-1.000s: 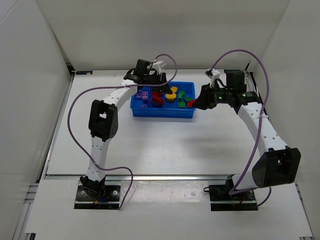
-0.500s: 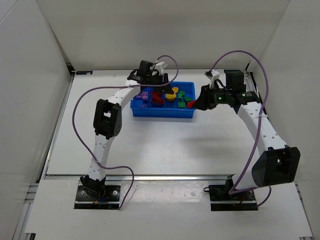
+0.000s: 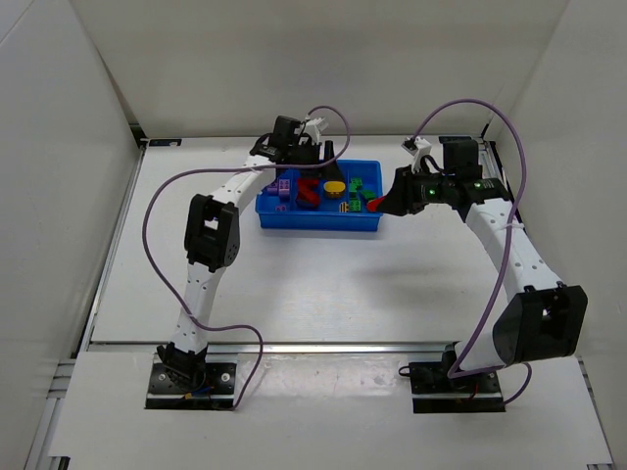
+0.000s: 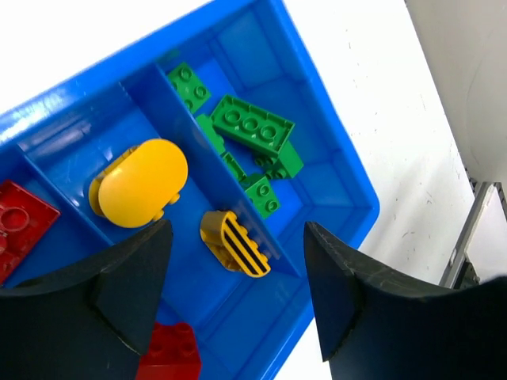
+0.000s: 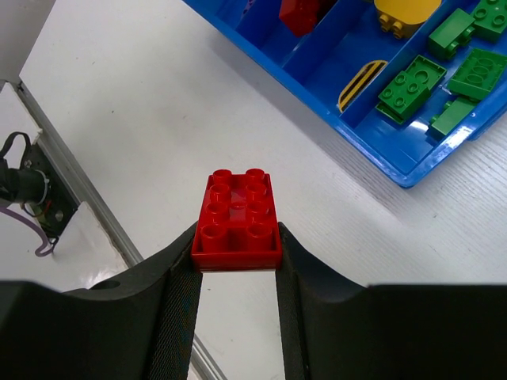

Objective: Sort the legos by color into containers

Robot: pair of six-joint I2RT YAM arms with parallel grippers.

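The blue tray (image 3: pixel 318 228) holds the legos in its containers: purple (image 3: pixel 282 188), red (image 3: pixel 310 193), yellow (image 3: pixel 335 186) and green (image 3: pixel 359 188). My left gripper (image 3: pixel 328 157) hangs open over the yellow compartment, nothing between its fingers. Below it, in the left wrist view, lie a yellow oval (image 4: pixel 142 184) and a black-striped yellow piece (image 4: pixel 235 244), with green bricks (image 4: pixel 252 131) one compartment over. My right gripper (image 3: pixel 377 204) is shut on a red brick (image 5: pixel 238 218), studs up, just off the tray's right end and above the table.
The white table (image 3: pixel 323 284) spreads in front of the tray, with white walls on three sides. A metal rail (image 5: pixel 71 190) runs along the table edge near the right gripper. Purple cables loop above both arms.
My left gripper shifted slightly right over the tray and its jaws opened. A yellow piece now lies in the compartment under it. The right arm and its red brick have not moved.
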